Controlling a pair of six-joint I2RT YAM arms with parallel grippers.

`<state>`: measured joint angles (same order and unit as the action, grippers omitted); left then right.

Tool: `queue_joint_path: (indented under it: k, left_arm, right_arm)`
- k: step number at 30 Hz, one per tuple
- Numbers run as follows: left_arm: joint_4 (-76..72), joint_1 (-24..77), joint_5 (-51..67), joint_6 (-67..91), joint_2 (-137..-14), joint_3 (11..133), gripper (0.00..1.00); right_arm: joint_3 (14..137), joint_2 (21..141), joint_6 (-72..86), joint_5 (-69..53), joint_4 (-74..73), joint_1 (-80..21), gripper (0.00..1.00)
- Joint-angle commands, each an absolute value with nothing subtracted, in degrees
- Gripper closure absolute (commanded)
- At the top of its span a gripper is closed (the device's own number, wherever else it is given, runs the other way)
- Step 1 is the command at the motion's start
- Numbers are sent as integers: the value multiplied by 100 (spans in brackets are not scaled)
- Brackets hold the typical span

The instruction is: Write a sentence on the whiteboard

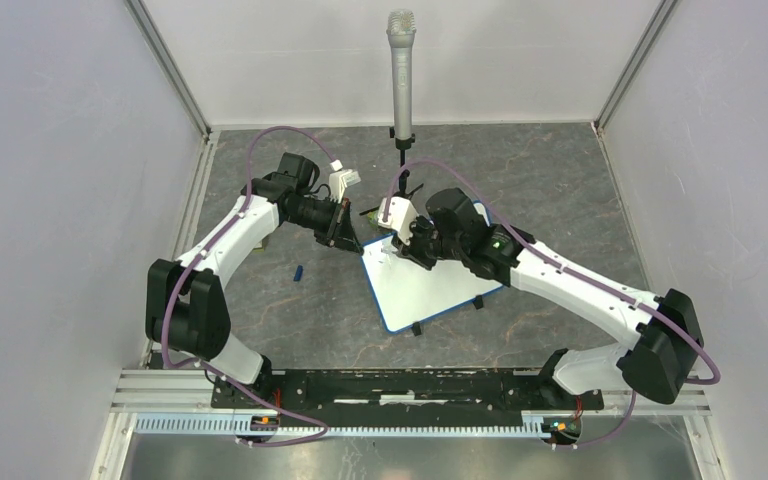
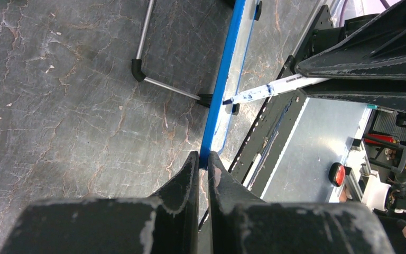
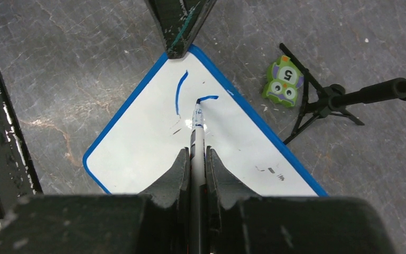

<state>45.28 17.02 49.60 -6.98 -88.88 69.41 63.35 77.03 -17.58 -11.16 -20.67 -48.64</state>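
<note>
The whiteboard (image 1: 430, 285) (image 3: 148, 143) lies tilted on the table, white with a thin blue edge (image 2: 221, 87). My left gripper (image 1: 352, 243) (image 2: 204, 159) is shut on the board's far left corner, pinching that edge. My right gripper (image 1: 407, 243) (image 3: 196, 153) is shut on a marker (image 3: 196, 132) (image 2: 275, 87) whose tip touches the board. Of the sentence, only two blue strokes show: a long curve (image 3: 179, 92) and a short hook (image 3: 209, 97) at the marker tip.
A microphone on a tripod stand (image 1: 401, 75) (image 3: 349, 98) rises behind the board. A green owl figure marked 5 (image 3: 282, 82) lies by the stand's legs. A small blue cap (image 1: 299, 272) lies on the table left of the board. White walls enclose the table.
</note>
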Motion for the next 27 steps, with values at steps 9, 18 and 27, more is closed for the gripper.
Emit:
queue_joint_path:
  k: [9,18,27]
  left_arm:
    - [4464,1712,4925,-875,-8749,6943,98]
    - [4465,1714,4913,-877,-8744,6939,97]
    - [4458,1714,4903,-888,-8732,6926,98]
  right_arm:
    - [6178,7689,-1723,-1371,-2160,-5020,100]
    - [6077,7576,-1758,-1392,-2258,-5021,100]
    - [5755,7398,-1859,-1629,-2431,-5063,100]
